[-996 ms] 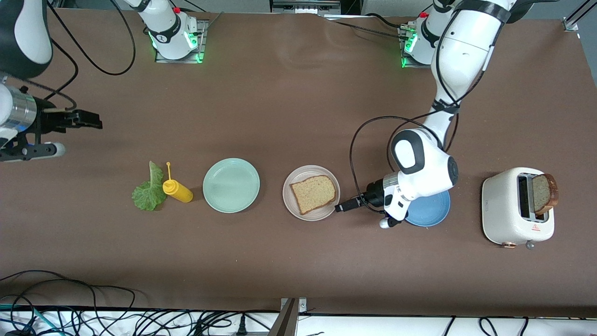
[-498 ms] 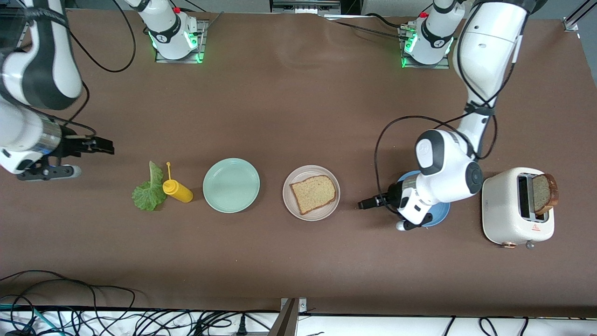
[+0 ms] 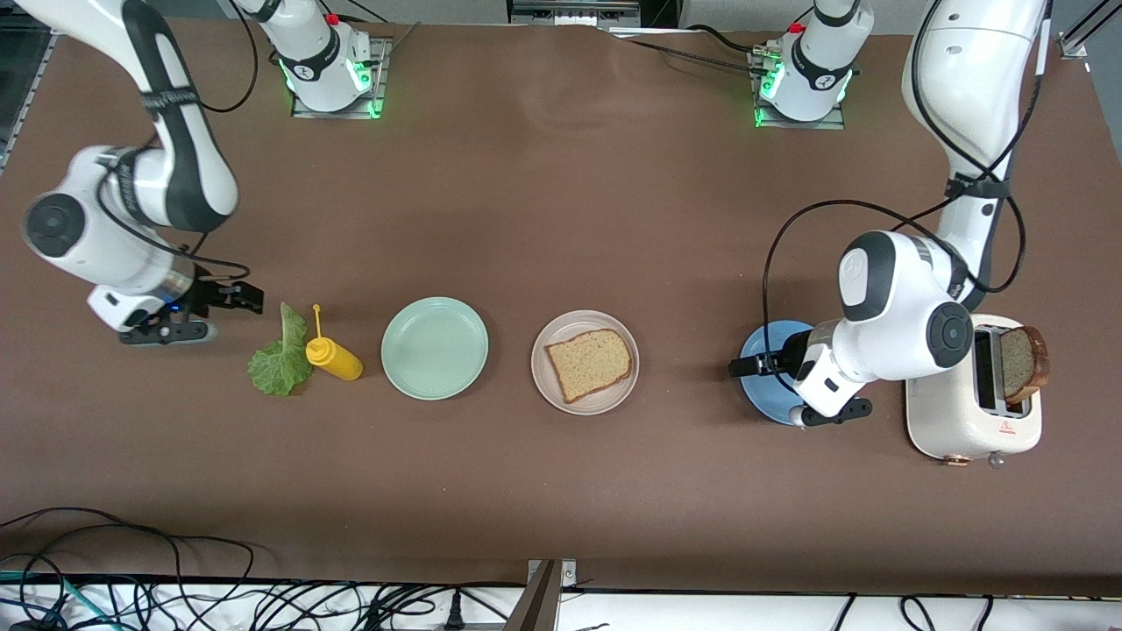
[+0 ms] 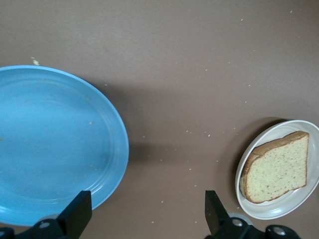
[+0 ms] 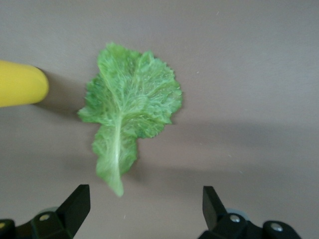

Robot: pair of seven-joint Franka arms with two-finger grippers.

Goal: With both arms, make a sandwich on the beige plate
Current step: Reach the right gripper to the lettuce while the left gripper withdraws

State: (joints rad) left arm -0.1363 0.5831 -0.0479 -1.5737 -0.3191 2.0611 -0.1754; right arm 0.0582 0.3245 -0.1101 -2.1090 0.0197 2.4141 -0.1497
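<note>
The beige plate (image 3: 578, 322) lies mid-table with one slice of brown bread (image 3: 589, 364) on it; in the left wrist view the plate (image 4: 271, 213) and bread (image 4: 276, 167) show off to one side. A second slice (image 3: 1021, 361) stands in the toaster (image 3: 951, 386). The lettuce leaf (image 3: 279, 364) lies flat on the table toward the right arm's end. My left gripper (image 3: 741, 368) is open and empty over the blue plate's (image 3: 763, 350) edge. My right gripper (image 3: 250, 300) is open and empty, still well above the table beside the lettuce (image 5: 129, 107), whose stem points at the gap between the fingers.
A yellow squeeze bottle (image 3: 335, 358) lies against the lettuce on the side toward the mint-green plate (image 3: 434, 348). The toaster stands at the left arm's end, close to the blue plate (image 4: 55, 144). Cables run along the table edge nearest the camera.
The left gripper has drawn back from the beige plate to over the blue plate. The right arm has swung in and come close to the lettuce. Both stayed open.
</note>
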